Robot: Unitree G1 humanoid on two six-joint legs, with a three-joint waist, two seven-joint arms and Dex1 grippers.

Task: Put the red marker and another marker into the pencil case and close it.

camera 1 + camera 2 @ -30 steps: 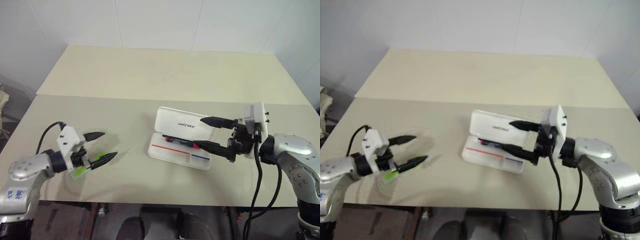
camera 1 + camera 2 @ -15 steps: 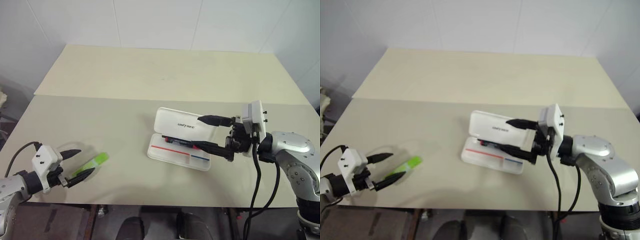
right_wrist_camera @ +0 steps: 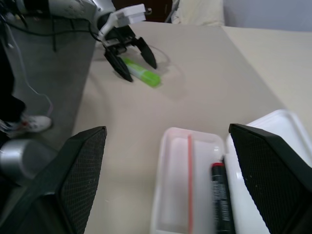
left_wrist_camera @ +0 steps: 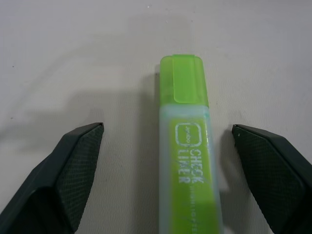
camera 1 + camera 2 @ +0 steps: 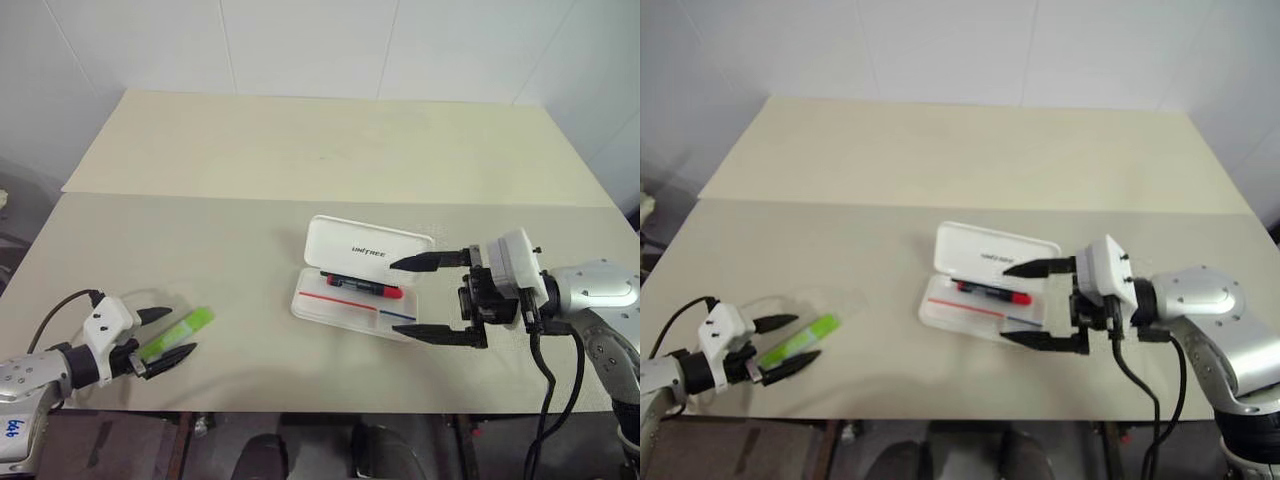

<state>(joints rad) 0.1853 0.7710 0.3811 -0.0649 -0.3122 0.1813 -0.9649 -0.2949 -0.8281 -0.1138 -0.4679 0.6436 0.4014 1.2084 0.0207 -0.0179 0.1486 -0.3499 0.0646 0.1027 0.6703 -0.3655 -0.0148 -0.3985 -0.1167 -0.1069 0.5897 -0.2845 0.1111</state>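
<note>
Since a second ago the green marker (image 5: 178, 331) has stayed lying flat on the worktop (image 5: 230, 250) near its front left corner, while the right tool has drawn back from the lid to the case's right end. The left tool (image 5: 172, 335) is hovering low with its fingers apart, straddling the marker's rear end without touching it; the left wrist view is showing bare worktop on both sides of the marker and the lettering on its body, which the head views are not resolving. The red marker (image 5: 363, 286) is lying inside the open pencil case (image 5: 350, 300), along the hinge under the raised lid. The right tool (image 5: 424, 297) is standing spread wide just beside the case. The right wrist view is catching the case's tray, the red marker and the distant left tool together.
</note>
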